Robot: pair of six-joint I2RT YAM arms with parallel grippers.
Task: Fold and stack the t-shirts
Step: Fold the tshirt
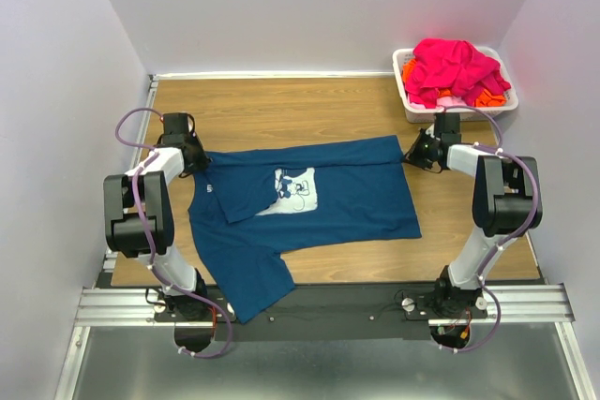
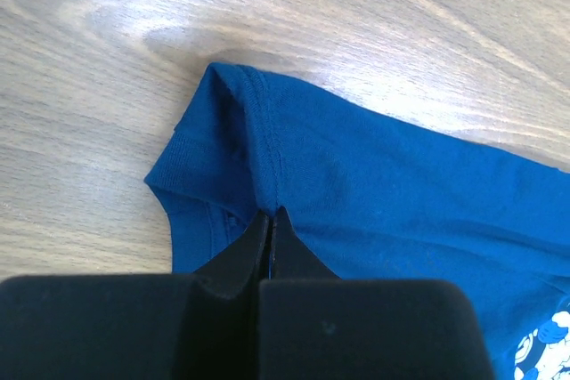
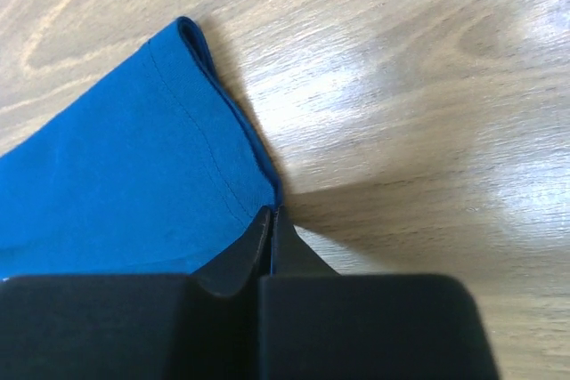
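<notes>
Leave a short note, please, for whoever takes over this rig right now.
Left pincer: shut on the teal t-shirt at its shoulder end.
Right pincer: shut on a hem corner.
The shirt lies spread on the table, far edge turned over, one sleeve past the near edge.
Pink and orange shirts sit in the basket.
Done: nothing stacked. Left: finish this fold, then the rest.

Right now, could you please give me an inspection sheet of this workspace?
Surface: wooden table, light grain.
Job's things: blue t-shirt lying spread, far edge folded over; pink and orange shirts heaped in white basket.
Clutter: nothing seen.
Grippers: left pincer and right pincer each shut on the blue t-shirt's edge.
Cables: purple cables in loose loops.
Surroundings: pale walls on three sides.
</notes>
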